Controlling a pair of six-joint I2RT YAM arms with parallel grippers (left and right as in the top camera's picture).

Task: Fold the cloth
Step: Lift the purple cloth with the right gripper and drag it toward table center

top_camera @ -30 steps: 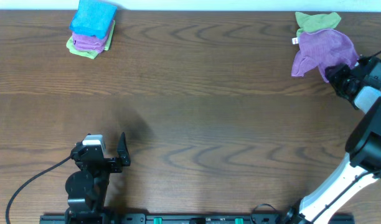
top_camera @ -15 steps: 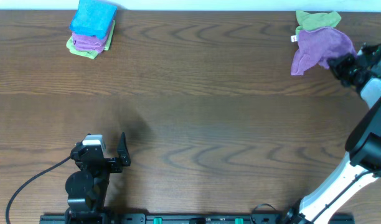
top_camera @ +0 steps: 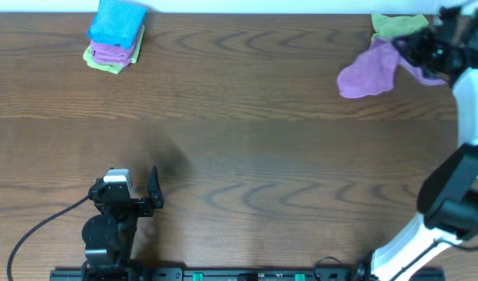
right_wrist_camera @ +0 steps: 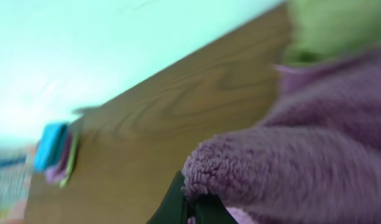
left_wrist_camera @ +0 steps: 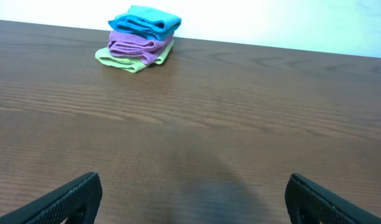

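A crumpled purple cloth [top_camera: 369,72] hangs from my right gripper [top_camera: 418,53] at the far right of the table, its loose end trailing left. The right gripper is shut on it; in the right wrist view the purple cloth [right_wrist_camera: 302,162] covers the lower right with the gripper [right_wrist_camera: 193,208] pinching its edge. A green cloth [top_camera: 395,25] lies behind it at the back edge and also shows in the right wrist view [right_wrist_camera: 330,28]. My left gripper [top_camera: 149,191] is open and empty near the front left, with bare table between its fingers [left_wrist_camera: 190,199].
A stack of folded cloths, blue on purple on green [top_camera: 114,35], sits at the back left; it also shows in the left wrist view [left_wrist_camera: 141,38] and, small, in the right wrist view [right_wrist_camera: 53,152]. The table's back edge meets a white wall.
My right gripper has lifted and swung toward the back, pulling the purple cloth off the green one; its free end has swung left. The left arm has not moved.
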